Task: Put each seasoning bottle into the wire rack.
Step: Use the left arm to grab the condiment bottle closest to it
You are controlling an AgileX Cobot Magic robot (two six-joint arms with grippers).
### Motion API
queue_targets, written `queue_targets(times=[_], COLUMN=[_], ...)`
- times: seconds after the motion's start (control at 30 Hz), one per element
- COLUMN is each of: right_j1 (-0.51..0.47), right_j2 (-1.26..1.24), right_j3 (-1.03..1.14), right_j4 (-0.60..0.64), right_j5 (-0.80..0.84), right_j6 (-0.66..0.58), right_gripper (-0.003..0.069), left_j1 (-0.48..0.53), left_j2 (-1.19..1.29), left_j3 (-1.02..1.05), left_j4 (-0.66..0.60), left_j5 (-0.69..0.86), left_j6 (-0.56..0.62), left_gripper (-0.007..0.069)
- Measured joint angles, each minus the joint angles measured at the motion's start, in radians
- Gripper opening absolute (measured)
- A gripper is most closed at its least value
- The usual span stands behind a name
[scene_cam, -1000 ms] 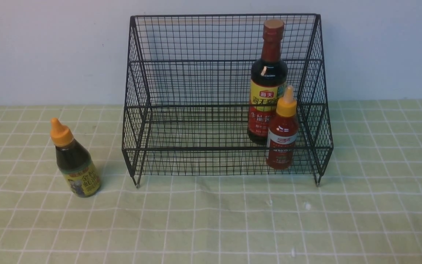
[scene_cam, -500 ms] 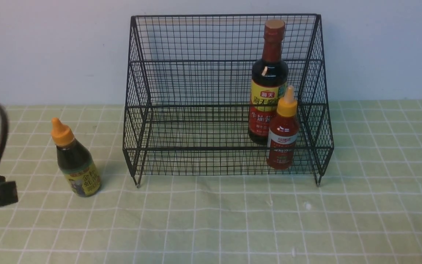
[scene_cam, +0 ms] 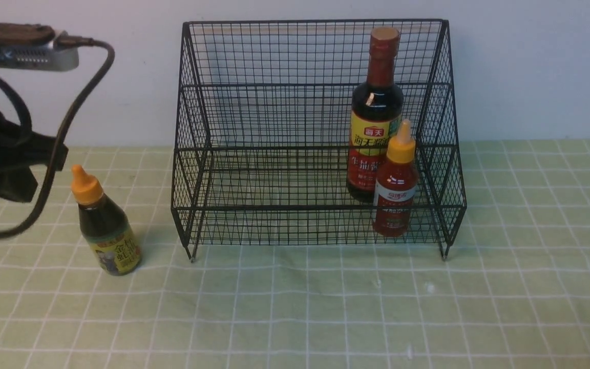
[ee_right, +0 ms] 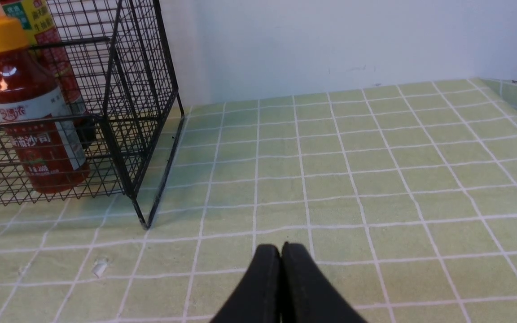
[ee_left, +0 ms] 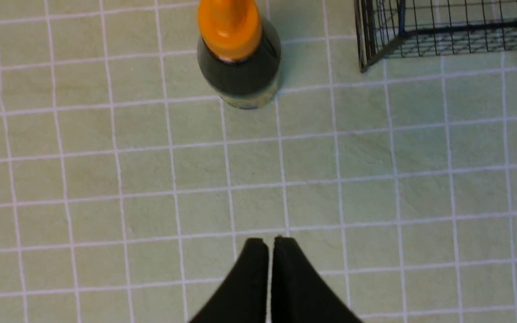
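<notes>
Squat dark orange-nozzled bottle [scene_cam: 105, 225] on green checked desk [scene_cam: 325, 307] left of black wire-mesh rack [scene_cam: 274, 207], tall dark soy bottle [scene_cam: 375, 118] and small red sauce bottle [scene_cam: 395, 192] inside rack, left claw [ee_left: 269, 244] and right claw [ee_right: 281, 249] closed, empty

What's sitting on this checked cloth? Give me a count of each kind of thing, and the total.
Seasoning bottles: 3, namely the tall soy bottle, the red sauce bottle and the squat dark bottle
Wire rack: 1
Total: 4
</notes>
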Motion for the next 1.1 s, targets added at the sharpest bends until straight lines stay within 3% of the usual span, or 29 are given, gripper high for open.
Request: queue_targets(times=[0.23, 0.4, 0.53, 0.67, 0.93, 1.1], right_j1=[0.0, 0.0, 0.0, 0.0, 0.0, 0.0], right_j2=[0.0, 0.0, 0.0, 0.0, 0.0, 0.0], right_j3=[0.0, 0.0, 0.0, 0.0, 0.0, 0.0], right_j4=[0.0, 0.0, 0.0, 0.0, 0.0, 0.0], right_j5=[0.0, 0.0, 0.0, 0.0, 0.0, 0.0], right_j6=[0.0, 0.001, 0.001, 0.001, 0.001, 0.002], right_gripper=[-0.0015, -0.0015, -0.0015, -0.0015, -0.0015, -0.0015], left_j1=[0.009, 0.009, 0.009, 0.009, 0.009, 0.009], left_j2=[0.106, 0.163, 0.22, 0.279, 0.361, 0.384], left_j3=[-0.06, -0.06, -0.06, -0.06, -0.06, -0.06], left_j4=[-0.001, -0.001, -0.001, 0.0, 0.0, 0.0], left_j5=[-0.057, -0.153, -0.229, -0.276, -0.289, -0.287], left_j6=[0.034, 0.064, 0.068, 0.068, 0.067, 0.066], left_gripper=[0.0039, 0.0195, 0.0404, 0.0517, 0.0551, 0.0515])
